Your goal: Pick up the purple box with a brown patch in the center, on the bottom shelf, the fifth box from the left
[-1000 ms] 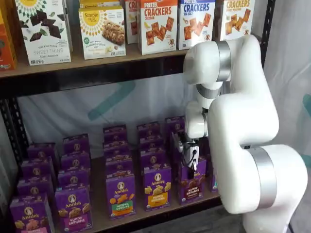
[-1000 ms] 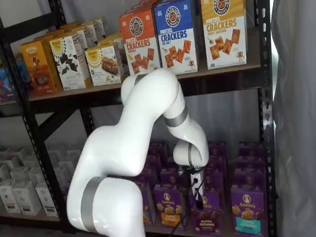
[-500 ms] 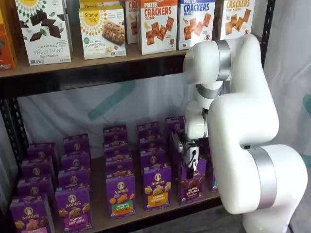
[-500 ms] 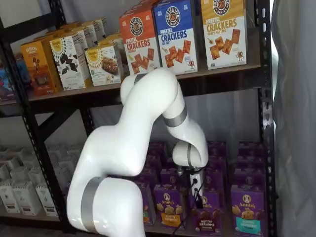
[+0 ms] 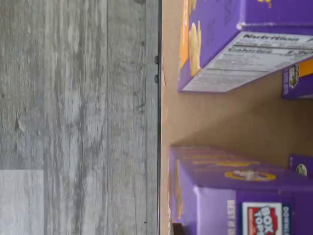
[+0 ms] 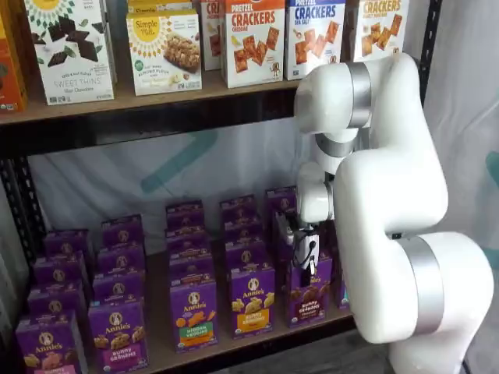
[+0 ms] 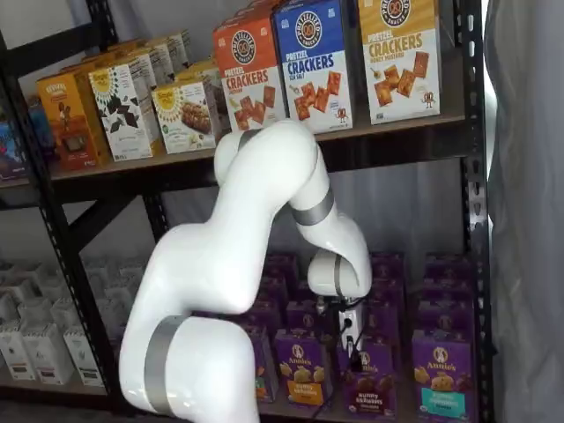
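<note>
Lower centre-right of both shelf views | gripper (image 6: 306, 263) clamped on purple box (image 6: 309, 294) | on bottom shelf (image 6: 160, 351)

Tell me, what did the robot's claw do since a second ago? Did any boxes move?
The gripper closed its black fingers on the top of the purple box at the front of the bottom shelf; the closing itself is hard to see. The box has not been lifted. The arm hardly moved, and the neighbouring purple cartons and the cracker boxes on the upper shelf stayed where they were.
</note>
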